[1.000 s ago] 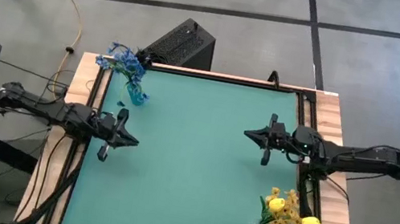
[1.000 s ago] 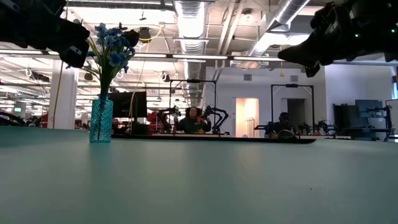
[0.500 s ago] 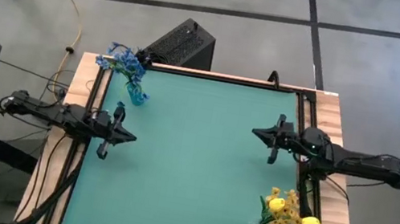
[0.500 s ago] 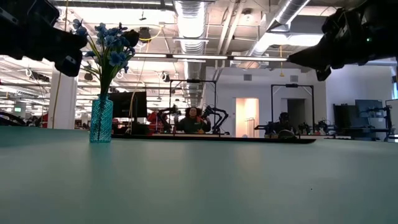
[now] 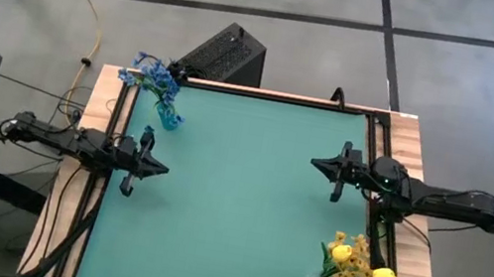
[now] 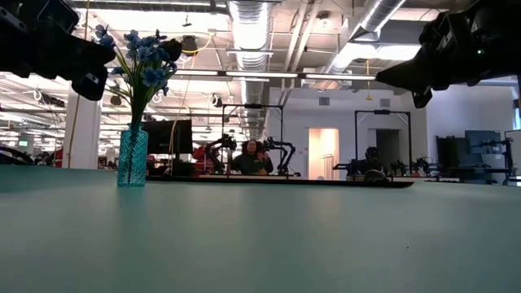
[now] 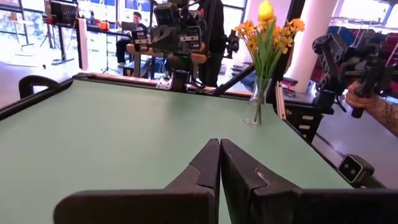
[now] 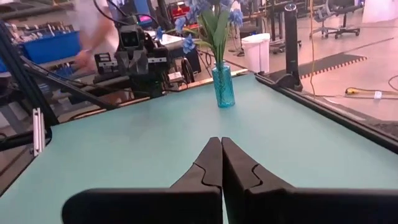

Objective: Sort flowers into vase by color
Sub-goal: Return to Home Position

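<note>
The left hand [image 5: 161, 171] hovers over the left edge of the green table [image 5: 244, 219], its fingers pressed together and empty. The right hand [image 5: 318, 165] hangs over the right edge, facing the left hand, likewise closed on nothing. The blue flowers [image 5: 155, 76] stand in a blue vase [image 5: 168, 117] at a corner on the left arm's side. The yellow flowers [image 5: 354, 265] stand in a clear vase [image 7: 255, 107] at the diagonally opposite corner
</note>
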### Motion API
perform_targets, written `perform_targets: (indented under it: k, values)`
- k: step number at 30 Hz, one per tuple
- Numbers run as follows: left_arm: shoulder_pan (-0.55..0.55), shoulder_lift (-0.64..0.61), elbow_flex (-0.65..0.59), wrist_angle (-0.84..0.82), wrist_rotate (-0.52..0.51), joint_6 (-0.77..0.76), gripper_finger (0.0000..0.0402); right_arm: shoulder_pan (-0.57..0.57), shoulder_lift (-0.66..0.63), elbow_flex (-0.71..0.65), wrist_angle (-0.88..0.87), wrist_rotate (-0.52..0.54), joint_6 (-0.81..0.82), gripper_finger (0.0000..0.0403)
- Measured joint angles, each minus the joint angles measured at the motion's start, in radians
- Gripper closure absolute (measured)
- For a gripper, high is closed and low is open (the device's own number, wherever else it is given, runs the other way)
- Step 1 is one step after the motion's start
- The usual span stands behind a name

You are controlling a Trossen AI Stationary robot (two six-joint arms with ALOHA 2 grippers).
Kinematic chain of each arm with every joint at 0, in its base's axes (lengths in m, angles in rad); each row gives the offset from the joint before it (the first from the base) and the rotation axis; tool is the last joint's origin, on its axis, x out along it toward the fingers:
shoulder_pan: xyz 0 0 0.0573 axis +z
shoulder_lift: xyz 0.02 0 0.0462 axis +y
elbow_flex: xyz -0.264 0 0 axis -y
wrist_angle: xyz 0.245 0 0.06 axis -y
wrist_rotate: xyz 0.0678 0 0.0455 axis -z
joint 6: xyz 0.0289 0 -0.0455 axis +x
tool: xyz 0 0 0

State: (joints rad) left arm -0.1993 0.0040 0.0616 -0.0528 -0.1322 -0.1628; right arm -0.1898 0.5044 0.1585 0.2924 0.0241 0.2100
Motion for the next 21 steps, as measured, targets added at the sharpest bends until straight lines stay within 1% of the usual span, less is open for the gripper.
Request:
perform_targets:
  k: [2,6,7,11,15,17,19,21]
  values:
    - [0.0,0.0,0.0,0.008,-0.001,0.0,0.0401,0.0,0.021,0.0,0.024,0.001,0.0,0.0382]
    - [0.0,0.001,-0.051,0.131,-0.005,0.021,0.0401,0.0,0.073,0.0,0.1,0.001,0.0,0.0382]
    - [0.0,0.002,-0.05,0.137,-0.005,0.021,0.0401,0.0,0.089,0.0,0.125,0.001,-0.001,0.0382]
    - [0.001,0.002,-0.05,0.135,-0.005,0.024,0.0402,0.0,0.141,0.0,0.185,0.001,-0.022,0.0382]
    - [0.001,0.002,-0.05,0.11,-0.003,0.026,0.0402,0.0,0.158,0.0,0.14,0.002,-0.019,0.0382]
    - [0.001,0.002,-0.05,0.098,-0.005,0.026,0.0402,0.0,0.156,-0.006,0.154,0.002,-0.018,0.0382]
    - [0.001,0.002,-0.05,0.098,-0.005,0.027,0.0402,0.0,0.155,-0.048,0.227,0.002,-0.018,0.0382]
    - [0.001,0.002,-0.05,0.098,-0.005,0.027,0.0402,-0.002,0.155,-0.123,0.335,0.003,-0.006,0.0382]
